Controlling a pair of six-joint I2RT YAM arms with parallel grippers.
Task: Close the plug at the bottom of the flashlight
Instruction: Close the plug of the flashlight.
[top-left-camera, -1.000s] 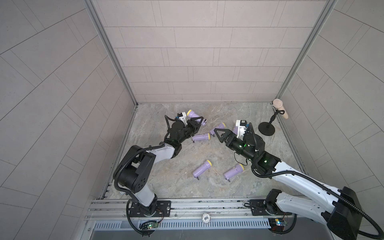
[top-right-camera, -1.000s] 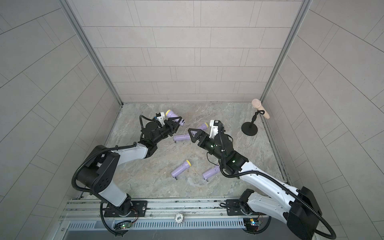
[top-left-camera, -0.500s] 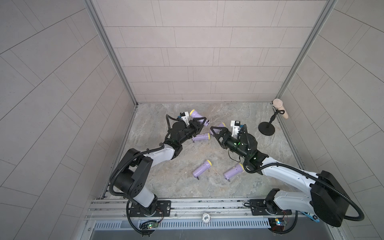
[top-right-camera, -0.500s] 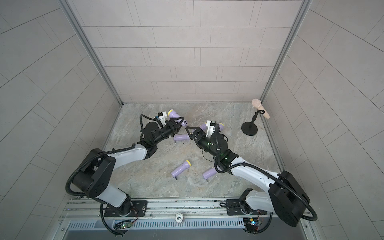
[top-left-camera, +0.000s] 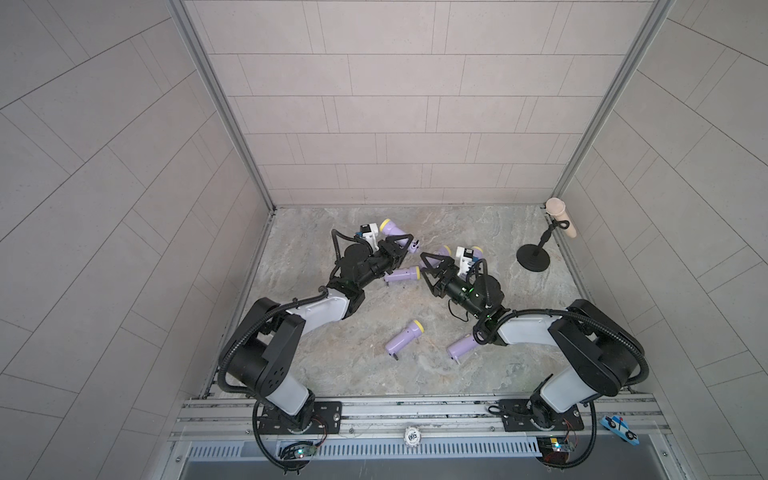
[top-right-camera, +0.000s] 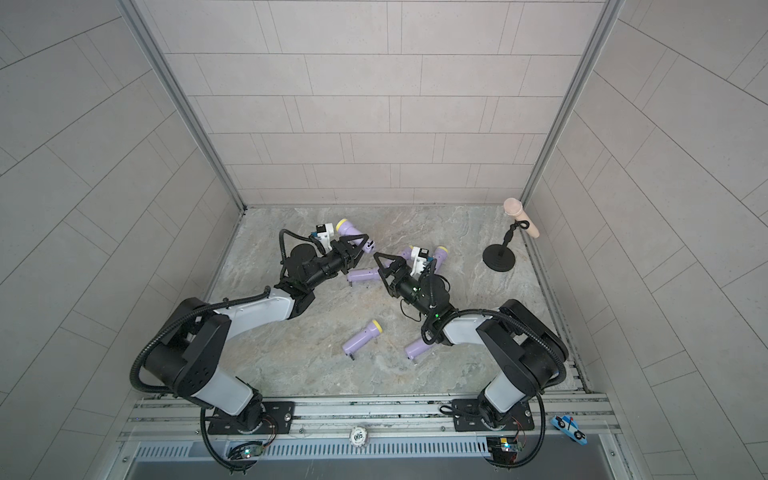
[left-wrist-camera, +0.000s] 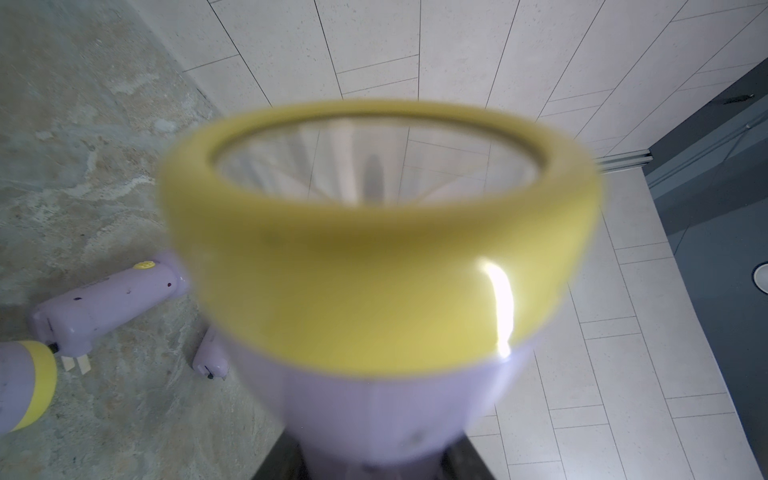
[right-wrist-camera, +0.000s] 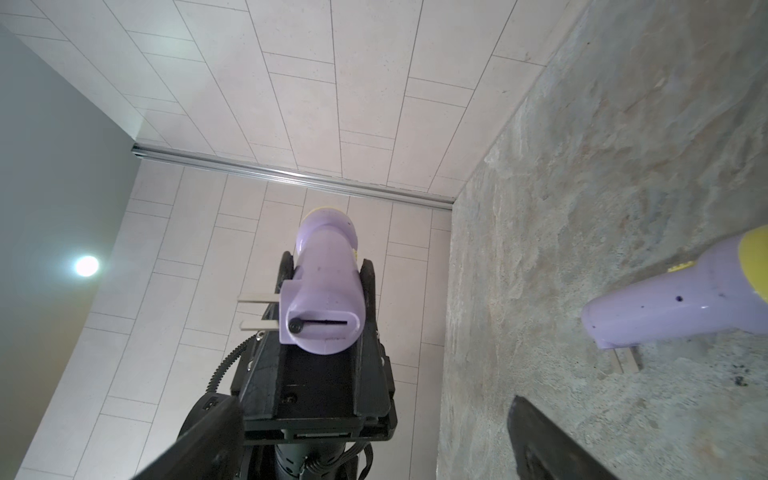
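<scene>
Two prongs (right-wrist-camera: 257, 297) jut from the flashlight (right-wrist-camera: 328, 266) we clamp in our left gripper (top-left-camera: 401, 248); our right gripper (top-left-camera: 427, 271) gapes wide nearby.

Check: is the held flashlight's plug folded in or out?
Out: two pale prongs jut sideways from the lilac plastic flashlight's base, in the left pincer.

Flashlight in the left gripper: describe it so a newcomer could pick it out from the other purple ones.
On the marble tabletop, follow the left arm out to the left gripper. The flashlight sits clamped between its fingers, with its yellow head beside the wrist camera. It is the only one held off the table; the other purple flashlights lie loose on the stone.
</scene>
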